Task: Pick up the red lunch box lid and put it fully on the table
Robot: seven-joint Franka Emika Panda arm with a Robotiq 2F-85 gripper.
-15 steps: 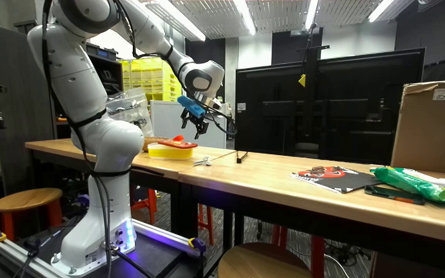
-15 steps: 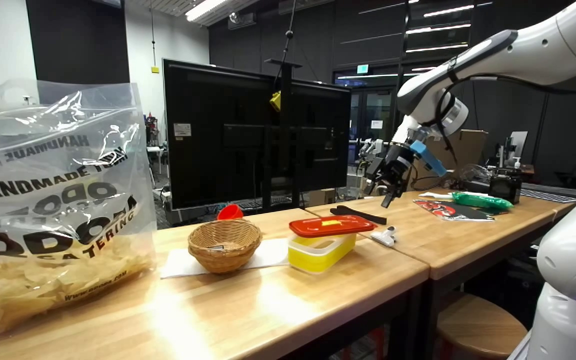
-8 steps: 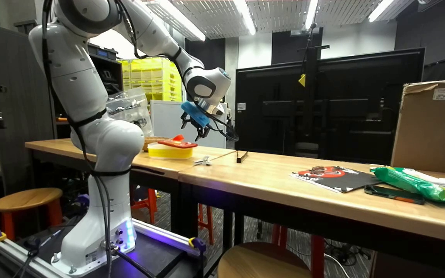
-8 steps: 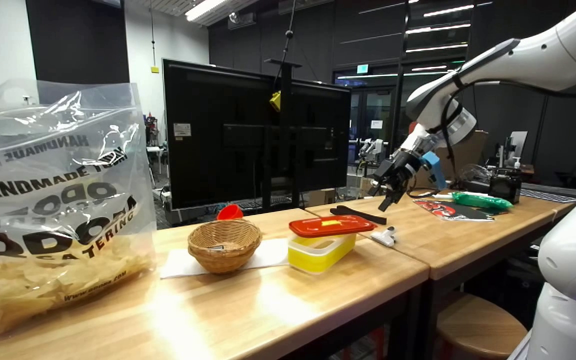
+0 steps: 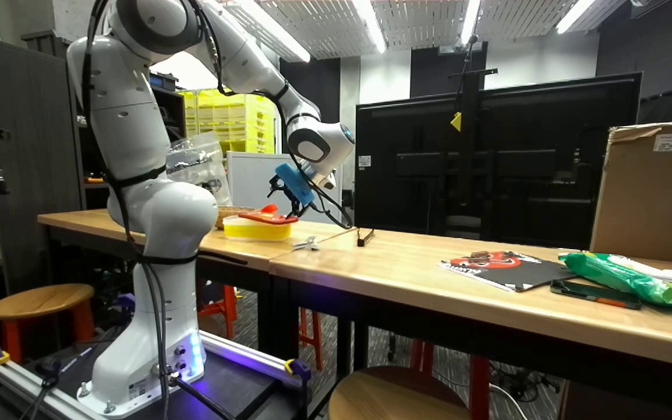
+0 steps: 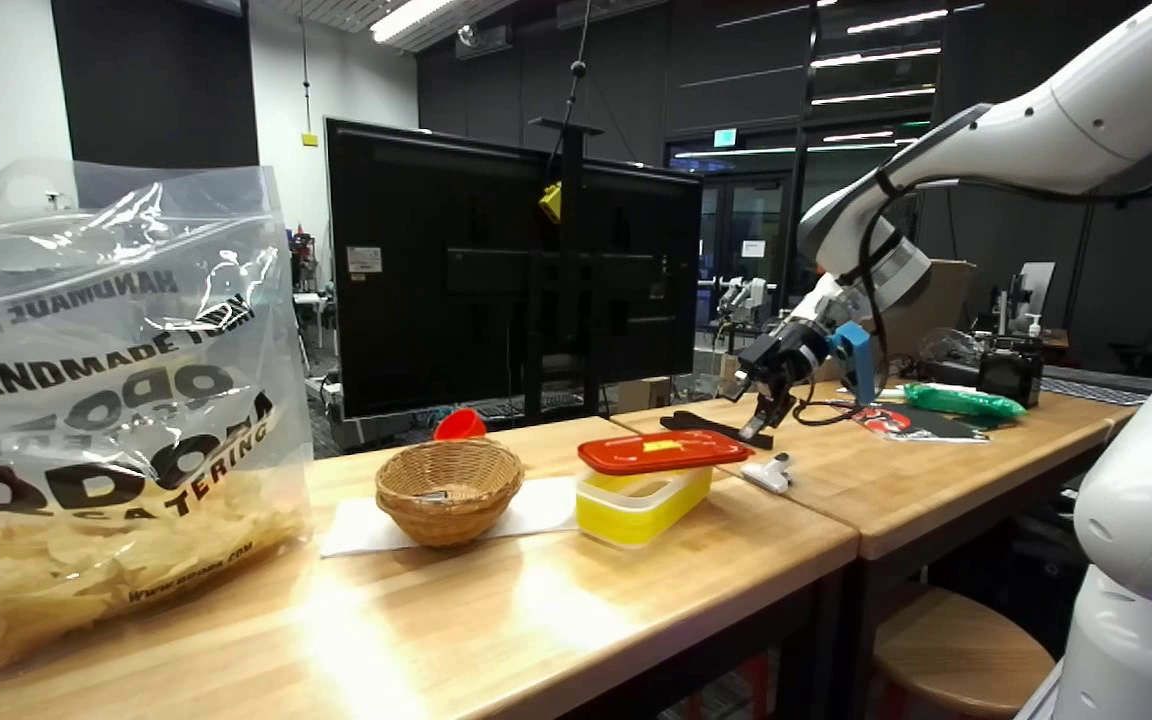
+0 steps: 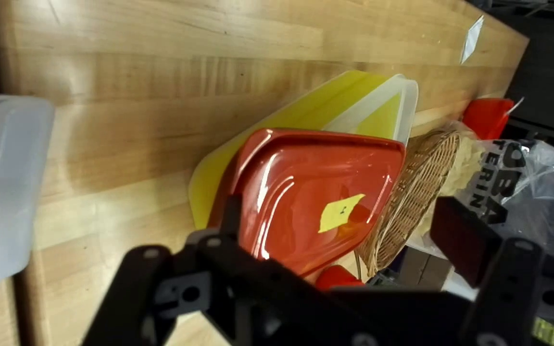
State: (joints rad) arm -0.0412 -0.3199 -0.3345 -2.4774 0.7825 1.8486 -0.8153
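Wooden table [image 6: 416, 620] bears a basket [image 6: 454, 520] and clip [image 6: 768, 474] flanking the red lid [image 6: 651, 455].

The chip bag [image 6: 126, 420] reads "HANDMADE"; "QDOBA CATERING"; "WWW.QDOBA.COM". The yellow label [image 7: 339, 214] on the red lid [image 7: 296, 192] is unclear.

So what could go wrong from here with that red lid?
Two risks stand out. The red lid sits askew on the yellow container, overhanging it, so a bump from the open hand might slide it off or drag the container along. And the white clip lies near the overhanging end, so the lid could come down on it instead of flat on the table.
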